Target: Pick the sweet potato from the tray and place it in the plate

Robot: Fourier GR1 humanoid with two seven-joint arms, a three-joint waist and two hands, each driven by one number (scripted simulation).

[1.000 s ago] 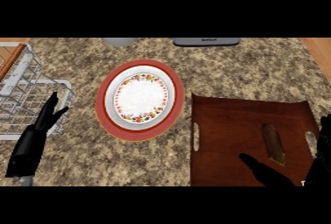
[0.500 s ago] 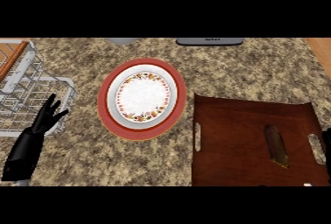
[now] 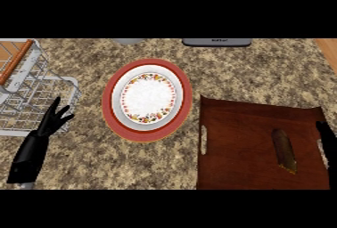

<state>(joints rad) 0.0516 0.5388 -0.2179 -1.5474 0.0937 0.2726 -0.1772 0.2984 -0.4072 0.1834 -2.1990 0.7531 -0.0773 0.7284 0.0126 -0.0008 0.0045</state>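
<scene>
Centrally, a round white plate with a red rim (image 3: 147, 99) sits on the speckled granite counter (image 3: 250, 67), bare stone all around it. Right of it, a long brown sweet potato (image 3: 284, 149) lies in the dark wooden tray (image 3: 237, 147) (near its right edge). Only a sliver of the right hand (image 3: 326, 140) shows; its fingers cannot be judged. The left hand (image 3: 51, 121) rests with fingers spread beside a wire dish rack (image 3: 33, 95).

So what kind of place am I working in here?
Most likely a kitchen counter: a speckled granite countertop, a wire dish rack at the left, and a patterned plate beside a wooden tray.
</scene>
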